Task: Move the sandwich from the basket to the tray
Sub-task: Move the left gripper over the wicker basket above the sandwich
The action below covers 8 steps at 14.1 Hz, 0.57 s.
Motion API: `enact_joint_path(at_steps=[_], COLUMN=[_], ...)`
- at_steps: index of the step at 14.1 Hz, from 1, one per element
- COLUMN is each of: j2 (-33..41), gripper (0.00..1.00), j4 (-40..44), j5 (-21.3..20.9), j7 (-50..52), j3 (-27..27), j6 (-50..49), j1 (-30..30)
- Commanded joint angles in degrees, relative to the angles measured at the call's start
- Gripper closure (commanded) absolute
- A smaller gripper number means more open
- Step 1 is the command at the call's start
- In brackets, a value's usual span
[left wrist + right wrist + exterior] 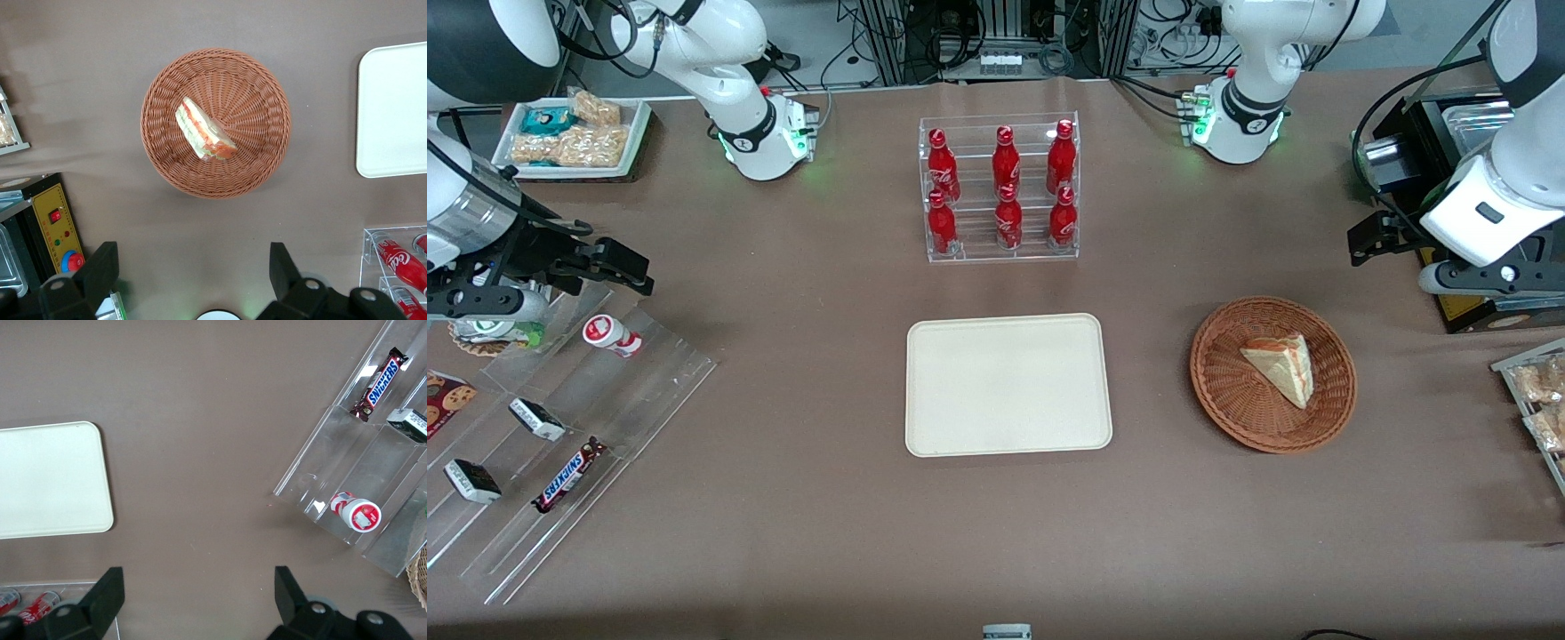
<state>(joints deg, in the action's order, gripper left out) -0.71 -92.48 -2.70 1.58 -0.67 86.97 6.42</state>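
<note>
The sandwich (1282, 366), a pale bread wedge with red-orange and green filling, lies in the round brown wicker basket (1227, 391) toward the working arm's end of the table. The cream tray (1009, 384) lies flat beside the basket at the table's middle, with nothing on it. My left gripper (1371, 242) hangs above the table, farther from the front camera than the basket and apart from it, open and empty. In the left wrist view the sandwich (203, 130) sits in the basket (260, 153), well ahead of the gripper (193, 257), and the tray's edge (393, 110) shows beside it.
A clear rack of red cola bottles (1000, 188) stands farther from the front camera than the tray. A black box with a yellow panel (1467, 307) and bagged snacks (1538, 391) sit at the working arm's end. Acrylic racks with candy (560, 427) lie at the parked arm's end.
</note>
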Motion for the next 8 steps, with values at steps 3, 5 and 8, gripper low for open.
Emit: enact_joint_path(at_steps=[3,5,8], j2=[-1.92,-3.68,-3.60], gripper=[0.00,0.00,0.00], j4=[-0.50,-3.39,-13.39], j5=[-0.64,-0.64,-0.64], j7=[-0.43,-0.43,-0.26], j3=[-0.12,-0.12,-0.20], j6=[-0.14,2.66,14.23], j1=[-0.01,-0.01,-0.18])
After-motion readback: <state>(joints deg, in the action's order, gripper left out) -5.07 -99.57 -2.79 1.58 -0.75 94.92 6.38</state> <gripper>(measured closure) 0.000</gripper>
